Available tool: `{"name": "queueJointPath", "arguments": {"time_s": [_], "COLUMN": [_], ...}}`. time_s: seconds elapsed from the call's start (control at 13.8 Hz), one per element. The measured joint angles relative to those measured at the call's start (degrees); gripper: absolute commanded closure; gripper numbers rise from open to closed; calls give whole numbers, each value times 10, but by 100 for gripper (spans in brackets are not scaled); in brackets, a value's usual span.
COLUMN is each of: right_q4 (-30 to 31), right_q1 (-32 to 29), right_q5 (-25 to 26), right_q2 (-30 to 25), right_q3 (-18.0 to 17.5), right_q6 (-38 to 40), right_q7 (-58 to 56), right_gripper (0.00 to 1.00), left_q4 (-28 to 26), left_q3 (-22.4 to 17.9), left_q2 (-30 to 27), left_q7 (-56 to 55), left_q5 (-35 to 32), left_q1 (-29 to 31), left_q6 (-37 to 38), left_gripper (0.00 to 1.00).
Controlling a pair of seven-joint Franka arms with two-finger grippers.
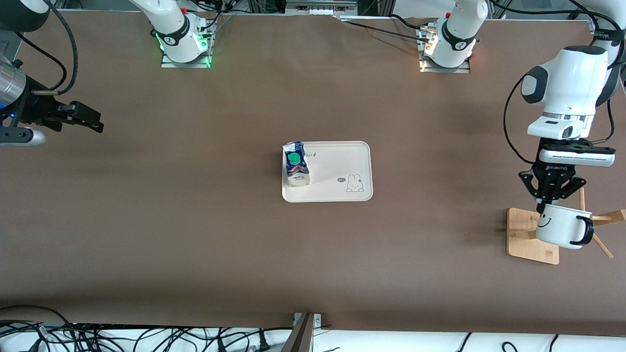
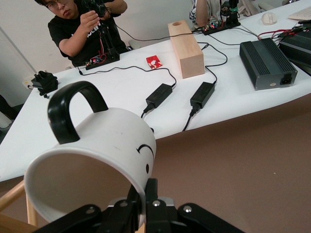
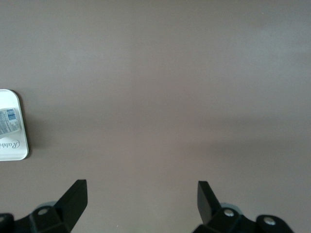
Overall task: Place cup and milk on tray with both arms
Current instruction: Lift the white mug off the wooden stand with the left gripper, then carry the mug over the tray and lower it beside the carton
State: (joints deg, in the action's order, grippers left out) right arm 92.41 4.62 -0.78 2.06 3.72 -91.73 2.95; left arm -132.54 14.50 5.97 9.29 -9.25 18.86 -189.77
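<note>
The cup [image 1: 562, 227], a white mug with a smiley face and black handle, hangs tilted above the wooden stand at the left arm's end of the table. My left gripper [image 1: 543, 205] is shut on its rim; in the left wrist view the fingers [image 2: 151, 194] pinch the wall of the cup [image 2: 97, 160]. The milk [image 1: 296, 164] stands upright on the tray [image 1: 337, 168], at the tray's end toward the right arm. My right gripper [image 1: 93, 122] waits open over bare table at the right arm's end. In the right wrist view the right gripper [image 3: 141, 191] holds nothing, and a corner of the tray [image 3: 12, 151] shows.
A bamboo stand base [image 1: 523, 234] with slanting pegs [image 1: 604, 217] sits under the held cup. Cables [image 1: 146, 337] lie along the table edge nearest the front camera. A white side table with power bricks [image 2: 267, 60] and a person [image 2: 80, 29] show past the brown table.
</note>
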Motion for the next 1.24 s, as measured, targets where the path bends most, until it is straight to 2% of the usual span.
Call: {"name": "queueJointPath", "arguments": {"time_s": [0.22,0.44,0.58,0.73,0.94,1.24], "right_q4": [5,4,4,4,4,4], "right_q1": [-24,-25,-25,-25,-25,-25], "right_q5": [0,0,0,0,0,0], "right_q2": [-17,-18,-16,-15,-15,-15], "right_q3": [-4,-10,-16,-21,-21,-20], "right_q6": [-2,-5,-6,-6,-6,-6], "right_q7": [-1,-1,-1,0,0,0], "right_gripper": [0,0,0,0,0,0], "left_q4": [1,5,8,22,72,123], "left_q3": [29,74,87,99,129,163], "left_q2": [-2,-2,-3,-4,-4,-3], "left_q7": [-42,-102,-111,-119,-171,-256], "left_q5": [0,0,0,0,0,0], "left_q1": [0,-1,-2,-3,-8,-36], "left_q6": [64,153,216,306,467,613], "left_gripper": [100,100,100,100,100,100]}}
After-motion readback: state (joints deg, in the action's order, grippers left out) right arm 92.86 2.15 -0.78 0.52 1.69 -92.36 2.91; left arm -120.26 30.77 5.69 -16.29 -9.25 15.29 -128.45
